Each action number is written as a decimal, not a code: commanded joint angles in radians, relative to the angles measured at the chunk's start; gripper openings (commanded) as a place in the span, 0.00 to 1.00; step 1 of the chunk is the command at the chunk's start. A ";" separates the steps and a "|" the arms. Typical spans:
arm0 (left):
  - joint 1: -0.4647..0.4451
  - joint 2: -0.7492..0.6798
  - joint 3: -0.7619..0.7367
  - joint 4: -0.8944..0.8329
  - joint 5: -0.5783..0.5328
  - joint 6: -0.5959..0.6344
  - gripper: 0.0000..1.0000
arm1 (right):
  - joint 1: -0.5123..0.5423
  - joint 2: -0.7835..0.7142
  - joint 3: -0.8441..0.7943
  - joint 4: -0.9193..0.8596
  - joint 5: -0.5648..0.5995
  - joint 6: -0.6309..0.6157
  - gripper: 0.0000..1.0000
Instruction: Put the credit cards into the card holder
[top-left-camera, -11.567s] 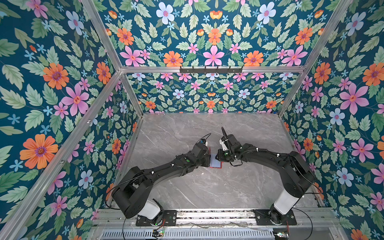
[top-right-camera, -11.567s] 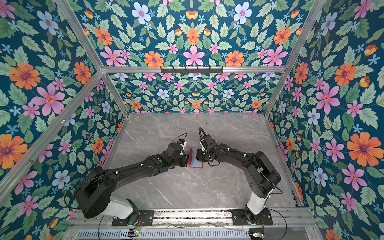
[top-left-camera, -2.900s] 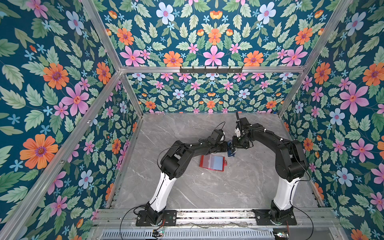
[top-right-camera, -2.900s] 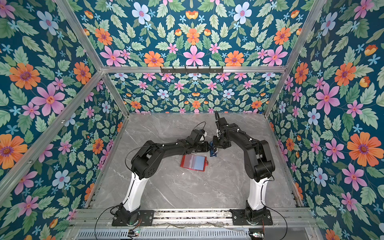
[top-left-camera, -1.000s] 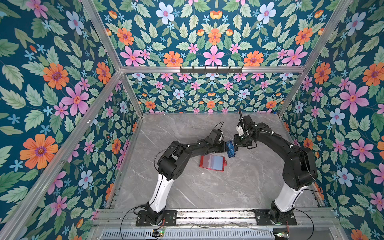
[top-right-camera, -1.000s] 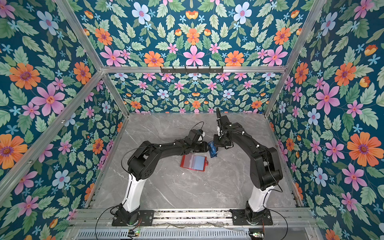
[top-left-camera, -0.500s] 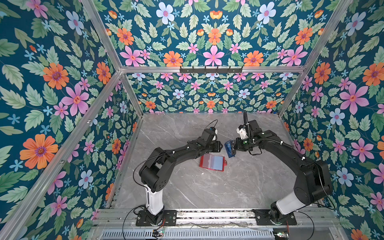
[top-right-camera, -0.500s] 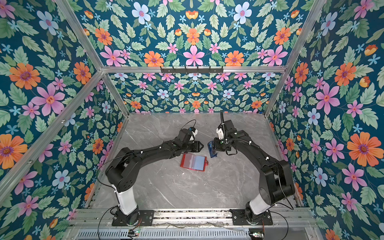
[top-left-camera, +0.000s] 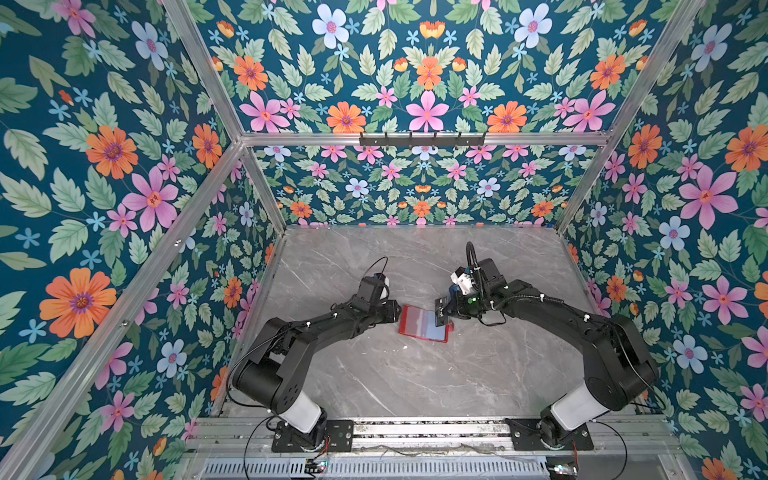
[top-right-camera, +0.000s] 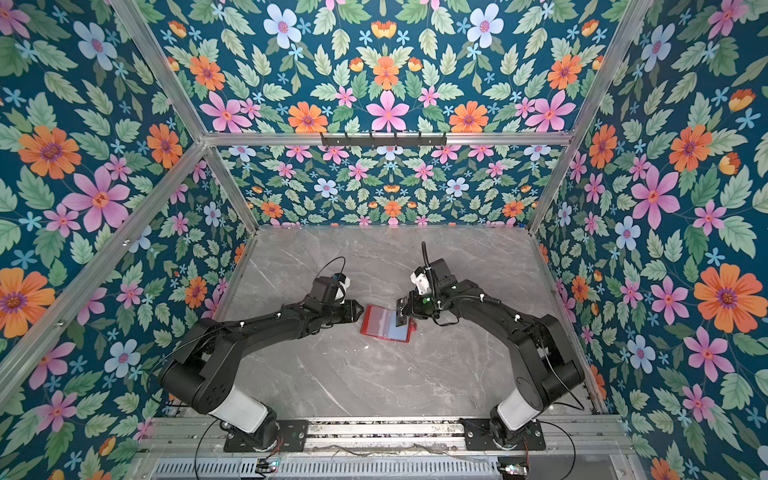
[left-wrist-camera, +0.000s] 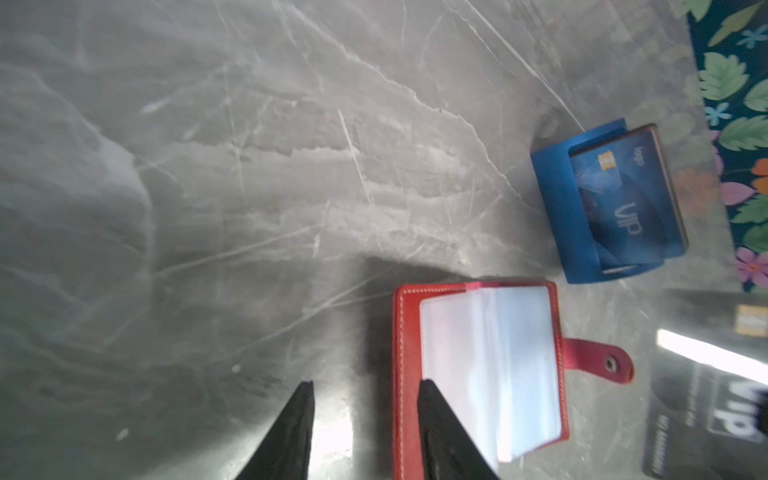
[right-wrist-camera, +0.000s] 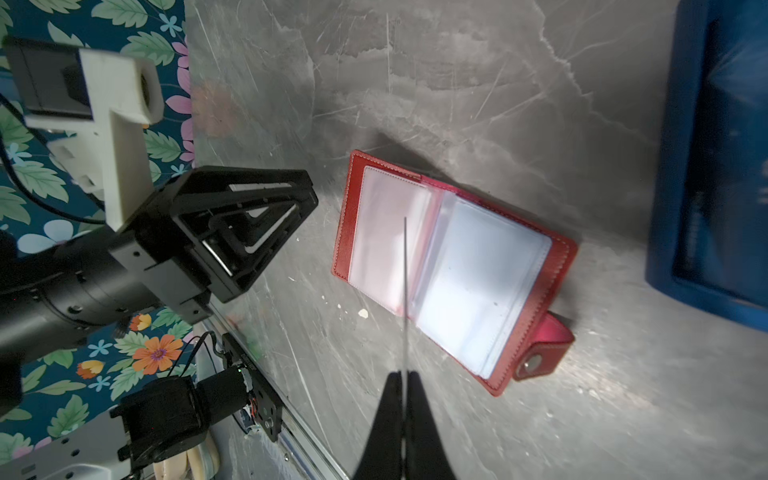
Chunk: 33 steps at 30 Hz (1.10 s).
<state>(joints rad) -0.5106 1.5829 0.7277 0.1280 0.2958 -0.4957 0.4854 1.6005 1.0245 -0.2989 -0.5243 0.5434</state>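
The red leather-look bifold card holder (top-left-camera: 420, 325) is laid open near the middle of the grey marble tabletop (top-left-camera: 415, 382), with its clear plastic sleeves (right-wrist-camera: 478, 270) facing up. At its 3 o'clock a black plastic "VIP" card (left-wrist-camera: 715, 399) is pinched edge-on in the right claw (right-wrist-camera: 402, 380). At its 9 o'clock the left claw (left-wrist-camera: 365, 384) is held half-spread and empty. The cover is best pinned by the left claw while the card is flattened and slid squarely into a sleeve mouth, so that nothing is buckled.
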 joint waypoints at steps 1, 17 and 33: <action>0.016 0.001 -0.033 0.119 0.129 -0.012 0.43 | 0.011 0.023 -0.011 0.088 -0.014 0.060 0.00; 0.018 0.068 -0.097 0.225 0.220 -0.072 0.21 | 0.030 0.117 -0.035 0.132 -0.052 0.069 0.00; -0.009 0.038 -0.177 0.271 0.191 -0.163 0.00 | 0.030 0.178 -0.034 0.183 -0.103 0.096 0.00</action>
<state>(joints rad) -0.5144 1.6272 0.5545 0.3813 0.5053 -0.6350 0.5133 1.7729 0.9867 -0.1375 -0.6052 0.6243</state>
